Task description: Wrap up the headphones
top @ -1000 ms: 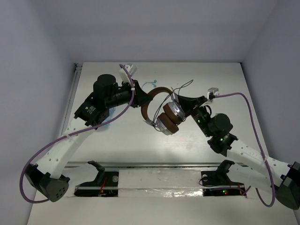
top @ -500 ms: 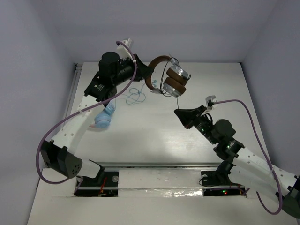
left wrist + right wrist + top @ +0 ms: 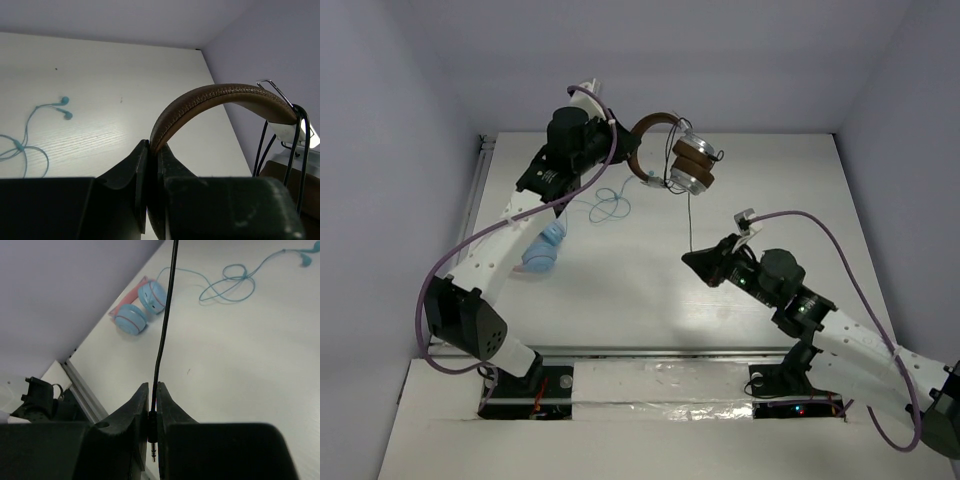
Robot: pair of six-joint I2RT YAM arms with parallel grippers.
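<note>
Two robot arms share the brown over-ear headphones (image 3: 678, 160) above the far part of the white table (image 3: 620, 300). The left gripper (image 3: 634, 163), raised high near the back wall, has its jaws clamped tight on the brown headband (image 3: 220, 97), the leather arch rising out from between the fingers in the left wrist view. The two silver earcups (image 3: 692, 168) with their brown pads hang pressed together just to the right of that gripper, off the tabletop. From them the thin black cable (image 3: 690, 215) runs straight toward the right gripper (image 3: 694, 258), which sits nearer the middle of the table with its jaws narrowed onto the cord. In the right wrist view the cable passes between the fingers and its small metal plug (image 3: 153, 452) pokes out below them. On the table to the left lie light-blue wired earbuds (image 3: 610, 208) in a loose tangle and, nearer the left edge, pink-and-blue headphones (image 3: 542, 250), both well apart from either gripper.
</note>
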